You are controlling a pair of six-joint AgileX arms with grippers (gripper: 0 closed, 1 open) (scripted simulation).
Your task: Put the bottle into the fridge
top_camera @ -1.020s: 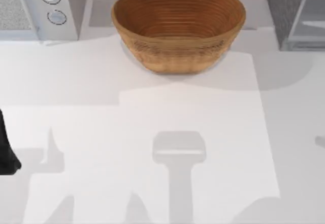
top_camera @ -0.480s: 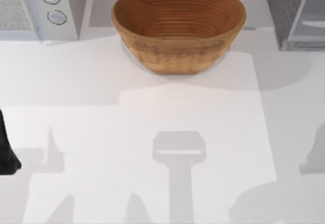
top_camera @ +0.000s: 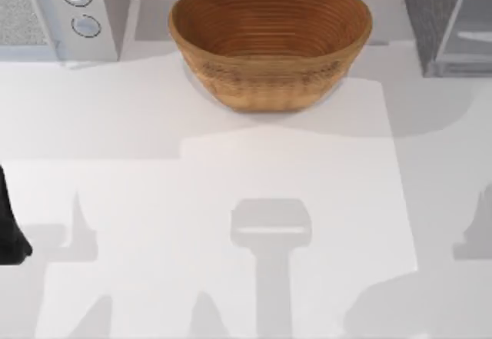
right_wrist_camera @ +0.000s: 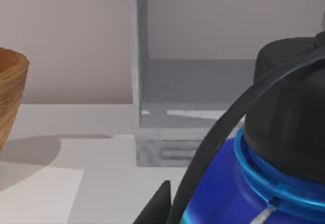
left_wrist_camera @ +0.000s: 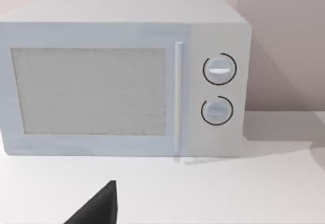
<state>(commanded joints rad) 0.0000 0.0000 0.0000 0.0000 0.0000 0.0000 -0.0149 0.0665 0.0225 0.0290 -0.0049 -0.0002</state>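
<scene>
Almost nothing has moved since half a second ago; the grey shadow at the right edge of the table (top_camera: pixel 231 170) sits in nearly the same spot, though a second ago it was much smaller; the basket (top_camera: pixel 270 41) and the microwave (top_camera: pixel 58 14) have stayed put.

Our right arm is the one at work. In the right wrist view the bottle (right_wrist_camera: pixel 264 183) is very close to the camera; we see its black cap (right_wrist_camera: pixel 294 117), its blue shoulder and its black strap (right_wrist_camera: pixel 223 137); it looks upright, with the cap on top. A dark fingertip (right_wrist_camera: pixel 157 206) shows just beside the bottle; we cannot tell if the pincer is gripping the bottle or only sitting next to it.

What matters most is where the fridge (right_wrist_camera: pixel 188 107) lies from the bottle. In that view it stands straight ahead, past the bottle, at the far right of the table (top_camera: pixel 450 24); its inside (right_wrist_camera: pixel 203 84) looks open toward us. So we think the next move is a push forward, keeping the bottle standing up so it fits through the opening; the bottle is not inside yet.

Our left gripper (left_wrist_camera: pixel 96 209) is parked at the table's left edge (top_camera: pixel 11 224), facing the microwave; we cannot tell its state.
</scene>
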